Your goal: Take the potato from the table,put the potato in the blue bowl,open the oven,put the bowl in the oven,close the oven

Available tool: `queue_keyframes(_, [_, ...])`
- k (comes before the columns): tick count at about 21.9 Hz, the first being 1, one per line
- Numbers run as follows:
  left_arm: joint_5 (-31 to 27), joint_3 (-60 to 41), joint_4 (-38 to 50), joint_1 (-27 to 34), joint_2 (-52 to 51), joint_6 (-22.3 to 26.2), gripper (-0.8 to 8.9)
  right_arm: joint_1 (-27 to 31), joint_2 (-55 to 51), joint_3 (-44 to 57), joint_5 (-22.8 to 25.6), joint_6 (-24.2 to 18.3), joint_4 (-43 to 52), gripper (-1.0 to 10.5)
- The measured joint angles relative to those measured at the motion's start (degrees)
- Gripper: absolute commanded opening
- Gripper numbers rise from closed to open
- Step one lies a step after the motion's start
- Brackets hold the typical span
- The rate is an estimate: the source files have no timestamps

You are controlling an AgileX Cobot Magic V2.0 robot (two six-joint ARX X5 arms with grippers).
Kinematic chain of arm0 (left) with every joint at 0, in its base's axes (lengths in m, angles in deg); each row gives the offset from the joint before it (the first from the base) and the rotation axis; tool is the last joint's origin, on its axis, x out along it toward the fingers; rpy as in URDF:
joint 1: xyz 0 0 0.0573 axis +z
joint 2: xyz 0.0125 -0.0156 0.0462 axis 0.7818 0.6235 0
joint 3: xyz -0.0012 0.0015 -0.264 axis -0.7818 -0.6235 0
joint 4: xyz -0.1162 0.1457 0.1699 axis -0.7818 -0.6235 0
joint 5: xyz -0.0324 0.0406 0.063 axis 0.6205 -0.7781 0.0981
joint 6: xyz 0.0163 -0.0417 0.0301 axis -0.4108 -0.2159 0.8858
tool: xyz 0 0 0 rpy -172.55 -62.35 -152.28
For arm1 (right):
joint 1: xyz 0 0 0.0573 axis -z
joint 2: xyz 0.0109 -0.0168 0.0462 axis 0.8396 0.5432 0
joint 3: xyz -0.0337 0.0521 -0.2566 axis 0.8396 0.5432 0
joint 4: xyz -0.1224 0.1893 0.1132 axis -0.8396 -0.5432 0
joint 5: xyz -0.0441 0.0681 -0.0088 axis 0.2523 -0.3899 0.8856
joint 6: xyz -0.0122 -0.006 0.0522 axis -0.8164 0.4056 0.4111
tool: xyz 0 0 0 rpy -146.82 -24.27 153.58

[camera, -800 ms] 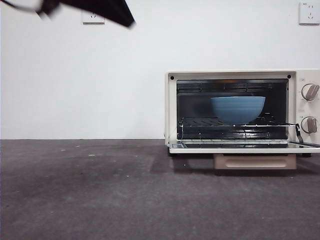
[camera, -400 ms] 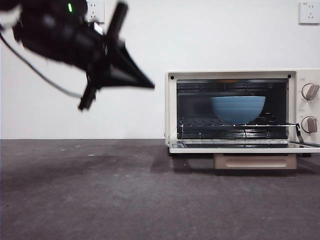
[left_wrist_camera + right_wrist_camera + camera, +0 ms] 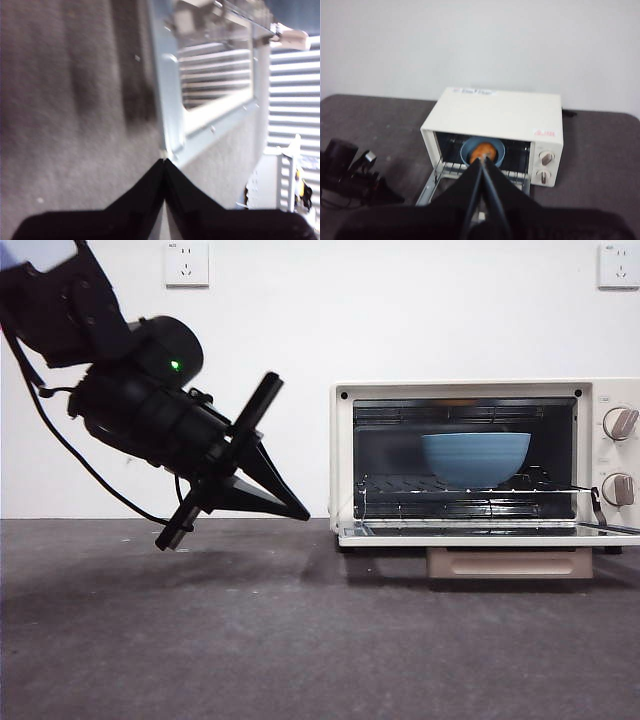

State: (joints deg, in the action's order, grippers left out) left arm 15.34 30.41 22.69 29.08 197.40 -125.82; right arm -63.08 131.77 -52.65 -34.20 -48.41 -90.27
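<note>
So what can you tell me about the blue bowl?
The blue bowl is round and deep, matte blue with faint ridges around its side. It stands upright on the wire rack inside the open oven. From above, the orange-brown potato lies inside it. No gripper touches it.

My front camera looks level across the table (image 3: pixel 200 640); my right wrist looks down on the oven (image 3: pixel 495 120), which every view shares.

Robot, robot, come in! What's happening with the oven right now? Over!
Left gripper shut, low beside open oven. Right gripper shut, high. Potato in blue bowl on rack. Nothing blocking door.
</note>
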Motion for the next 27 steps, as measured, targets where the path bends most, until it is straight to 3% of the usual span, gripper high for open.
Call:
queue_keyframes(13, [-10.78, 1.92, -6.88, -6.6, 1.38, -2.19, -0.05, 0.0, -0.24, 2.32, 0.0, 0.2, 0.02, 0.0])
queue_keyframes(27, [-7.17, 1.95, -2.08, -7.13, 3.93, -9.6, -0.06, -0.02, -0.28, 2.34, 0.0, 0.87, 0.0, 0.0])
